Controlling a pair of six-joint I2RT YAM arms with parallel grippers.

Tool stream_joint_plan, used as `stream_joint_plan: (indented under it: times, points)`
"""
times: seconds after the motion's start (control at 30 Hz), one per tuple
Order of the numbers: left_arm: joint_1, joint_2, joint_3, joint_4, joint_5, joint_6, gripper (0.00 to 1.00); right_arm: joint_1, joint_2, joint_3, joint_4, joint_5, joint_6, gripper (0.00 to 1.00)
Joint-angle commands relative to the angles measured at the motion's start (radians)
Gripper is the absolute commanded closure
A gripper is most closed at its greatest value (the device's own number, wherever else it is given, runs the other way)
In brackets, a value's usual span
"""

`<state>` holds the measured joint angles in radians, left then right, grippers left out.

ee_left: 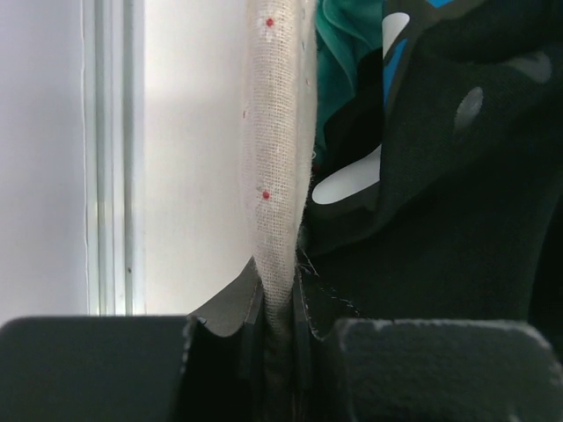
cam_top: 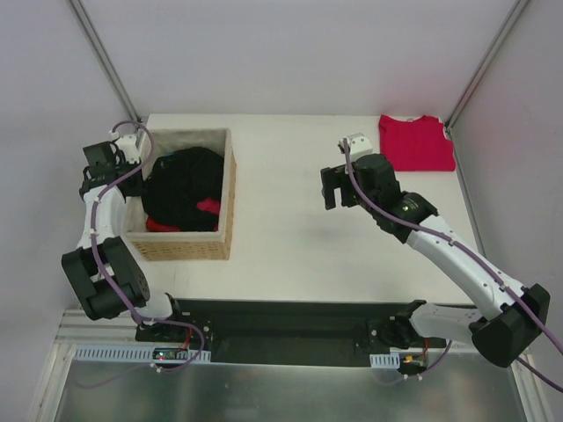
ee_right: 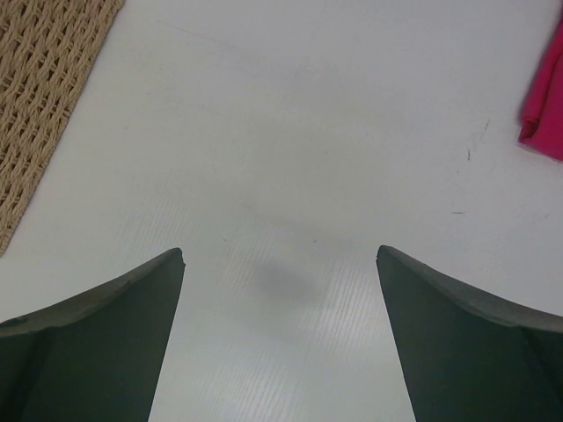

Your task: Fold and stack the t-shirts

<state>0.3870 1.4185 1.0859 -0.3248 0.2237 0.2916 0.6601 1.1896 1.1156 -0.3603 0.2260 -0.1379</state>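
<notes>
A black t-shirt (cam_top: 182, 180) lies bunched in the woven tan basket (cam_top: 227, 211), with bits of red cloth (cam_top: 208, 207) showing under it. In the left wrist view the black t-shirt (ee_left: 457, 237) shows a pale emblem (ee_left: 347, 183). My left gripper (cam_top: 137, 169) is at the basket's left wall, and in its own view the left gripper (ee_left: 279, 290) is shut on the basket's off-white cloth liner (ee_left: 277, 132). A crimson-red t-shirt (cam_top: 416, 142) lies folded flat at the back right corner. My right gripper (cam_top: 339, 189) hangs open over bare table, right gripper (ee_right: 280, 255) holding nothing.
A teal cloth (ee_left: 343, 53) shows inside the basket beside the black shirt. The basket's corner (ee_right: 44, 88) and the red shirt's edge (ee_right: 545, 97) flank the right gripper's view. The white table (cam_top: 290, 246) ends at walls on the left, back and right.
</notes>
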Motion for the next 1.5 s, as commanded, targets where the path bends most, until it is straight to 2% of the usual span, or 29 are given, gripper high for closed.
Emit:
stream_joint_plan:
  times: [0.0, 0.13, 0.4, 0.6, 0.87, 0.9, 0.93, 1.0, 1.13, 1.17, 1.2, 1.23, 1.27, 1.3, 1.47]
  points:
    - [0.101, 0.094, 0.003, -0.006, 0.034, 0.054, 1.0, 0.013, -0.062, 0.006, 0.032, -0.028, 0.02, 0.04]
    - [0.151, 0.12, -0.01, -0.007, 0.034, 0.057, 1.0, 0.022, -0.065, 0.01, 0.029, -0.03, 0.023, 0.04]
    - [0.245, 0.093, -0.152, 0.059, 0.019, 0.052, 1.0, 0.027, -0.055, 0.016, 0.043, -0.037, 0.027, 0.04]
    - [0.253, 0.066, -0.218, 0.092, -0.058, 0.077, 1.0, 0.024, -0.059, 0.007, 0.055, -0.045, 0.029, 0.04]
    - [0.273, 0.005, -0.274, 0.148, -0.03, 0.064, 0.99, 0.026, -0.064, -0.003, 0.064, -0.053, 0.034, 0.04]
    - [0.273, -0.003, -0.274, 0.158, -0.023, 0.051, 0.13, 0.024, -0.062, -0.005, 0.069, -0.057, 0.034, 0.04]
    - [0.273, -0.012, -0.273, 0.156, -0.012, 0.046, 0.01, 0.026, -0.062, -0.005, 0.069, -0.062, 0.037, 0.04]
    - [0.27, -0.045, -0.262, 0.155, 0.029, 0.028, 0.01, 0.026, -0.056, -0.005, 0.072, -0.066, 0.04, 0.04]
    - [0.219, -0.087, -0.187, 0.129, -0.017, -0.086, 0.01, 0.026, -0.048, -0.002, 0.075, -0.077, 0.046, 0.04]
    - [0.187, -0.098, -0.132, 0.109, -0.03, -0.103, 0.01, 0.026, -0.048, -0.002, 0.073, -0.077, 0.046, 0.04]
    - [0.108, -0.098, -0.098, 0.083, -0.073, -0.121, 0.01, 0.026, -0.042, 0.0, 0.075, -0.077, 0.044, 0.04]
    - [0.055, -0.096, -0.066, 0.028, -0.175, -0.13, 0.01, 0.026, -0.039, 0.001, 0.073, -0.079, 0.043, 0.04]
    - [0.015, -0.093, 0.004, -0.005, -0.197, -0.135, 0.01, 0.026, -0.038, 0.006, 0.072, -0.079, 0.038, 0.04]
    - [-0.053, -0.093, 0.035, -0.026, -0.202, -0.138, 0.01, 0.027, -0.032, 0.01, 0.069, -0.074, 0.037, 0.04]
    - [-0.149, -0.084, 0.247, -0.184, -0.17, -0.274, 0.01, 0.033, 0.008, 0.047, 0.046, -0.044, 0.014, 0.04]
